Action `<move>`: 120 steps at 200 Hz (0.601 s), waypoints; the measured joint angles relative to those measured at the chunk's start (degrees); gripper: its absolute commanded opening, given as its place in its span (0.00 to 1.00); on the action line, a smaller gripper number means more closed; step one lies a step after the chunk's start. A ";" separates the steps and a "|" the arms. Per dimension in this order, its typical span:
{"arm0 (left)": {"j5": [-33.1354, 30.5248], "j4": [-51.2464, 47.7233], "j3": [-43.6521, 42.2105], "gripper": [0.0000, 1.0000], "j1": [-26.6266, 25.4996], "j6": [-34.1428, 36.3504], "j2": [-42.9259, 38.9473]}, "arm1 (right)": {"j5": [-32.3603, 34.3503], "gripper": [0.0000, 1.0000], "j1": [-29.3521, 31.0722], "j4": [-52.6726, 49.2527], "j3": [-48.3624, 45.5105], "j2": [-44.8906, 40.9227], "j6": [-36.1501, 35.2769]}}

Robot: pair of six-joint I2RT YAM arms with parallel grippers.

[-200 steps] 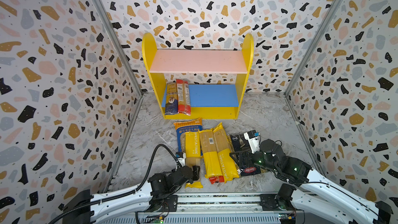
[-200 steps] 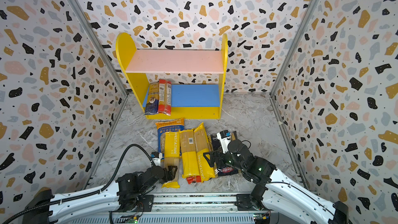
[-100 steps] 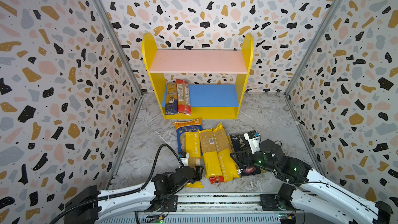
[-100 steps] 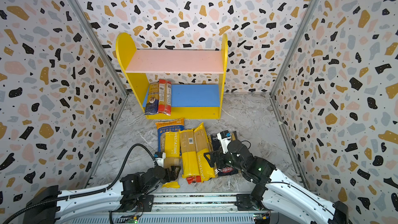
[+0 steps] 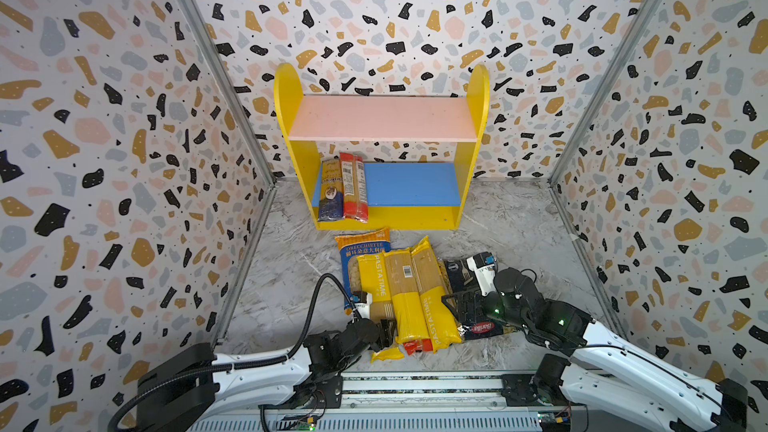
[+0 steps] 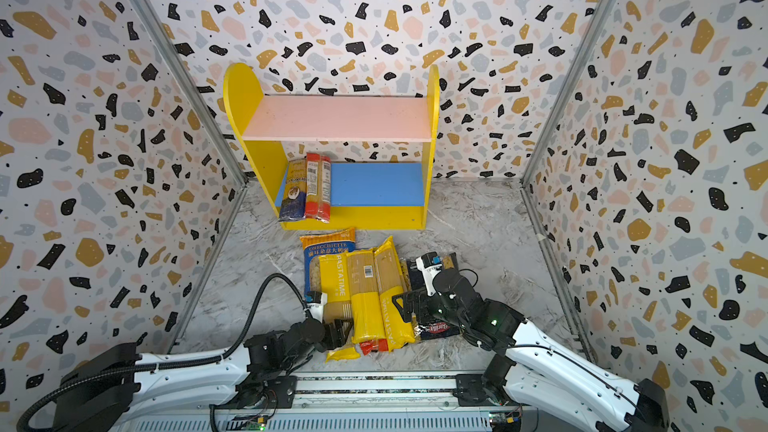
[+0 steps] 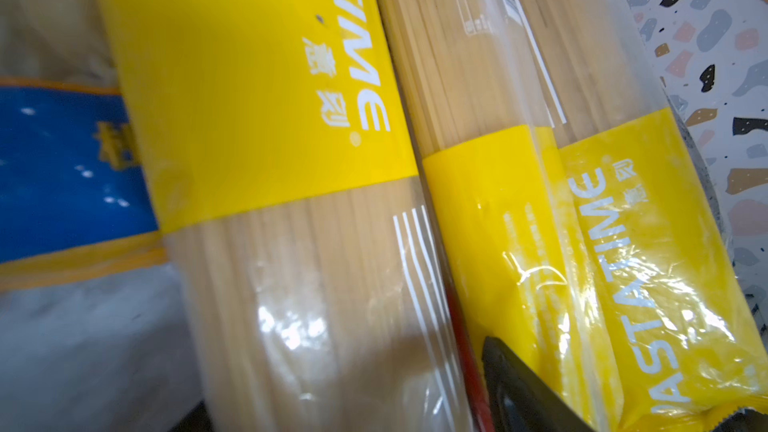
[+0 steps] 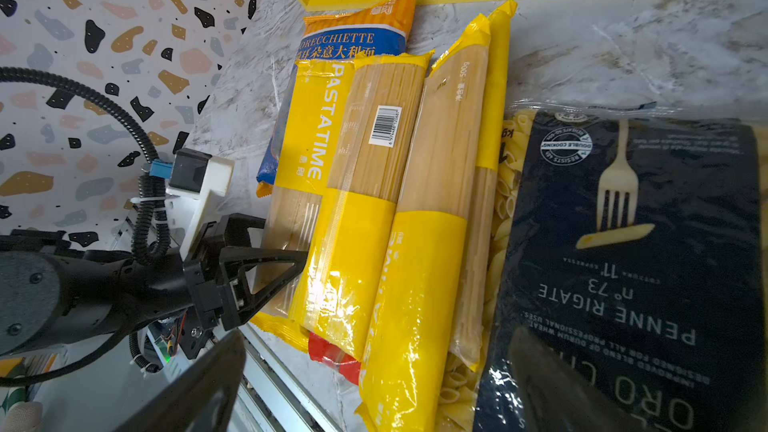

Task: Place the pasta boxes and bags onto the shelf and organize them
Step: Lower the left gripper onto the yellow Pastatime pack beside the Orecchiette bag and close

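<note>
1. Shelf (image 5: pixel 289 93): 2-tier unit at back wall. Pink upper board (image 5: pixel 382 118) carries nothing. Blue lower board (image 5: pixel 411 184) holds 2 pcs at its left end.
2. Shelved, done: dark blue/gold spaghetti pack (image 5: pixel 331 191) and red spaghetti pack (image 5: pixel 354 191), side by side and touching, near ends past the front lip.
3. Floor stock, not yet shelved, on marble floor (image 5: pixel 519 222) in front of shelf:
   - Orecchiette bag (image 5: pixel 363 245), nearest shelf.
   - leftmost yellow pack (image 5: pixel 371 280), middle yellow pack (image 5: pixel 409 309), right yellow pack (image 5: pixel 432 317), packed side by side; fourth yellow pack partly under the right one.
   - second red pack (image 8: pixel 334 357), only its end shows beneath the yellows, so approx. position only.
   - Barilla bag (image 5: pixel 482 328), right of the yellows.
4. Tally: 2 of 9 visible pcs shelved. Judged early in the job, w/ most of lower board and all of upper free.
5. left gripper (image 5: pixel 385 331): at near end of leftmost yellow pack, one finger (image 7: pixel 519 388) in the seam next to middle yellow pack. Cannot tell if jaws have bitten.
6. right gripper (image 5: pixel 457 305): jaws wide, holding nothing, over Barilla bag beside right yellow pack.
7. Obstructions:
   - leftmost yellow pack overlies Orecchiette bag.
   - yellows cover second red pack.
   - right yellow pack overlaps Barilla bag edge.
   - cable hose (image 8: pixel 104 101) loops beside the pile.
   - front rail (image 5: pixel 415 386) sits close behind pack ends.
</note>
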 measured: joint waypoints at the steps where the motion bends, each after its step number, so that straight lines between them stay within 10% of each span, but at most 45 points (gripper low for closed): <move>1: 0.07 0.31 0.00 0.68 0.02 -0.04 0.26 | 0.00 0.99 0.00 0.00 0.00 0.00 -0.02; 120: 6.93 13.31 1.88 0.25 4.87 3.89 12.72 | 1.70 0.99 0.00 -1.33 0.26 3.17 0.11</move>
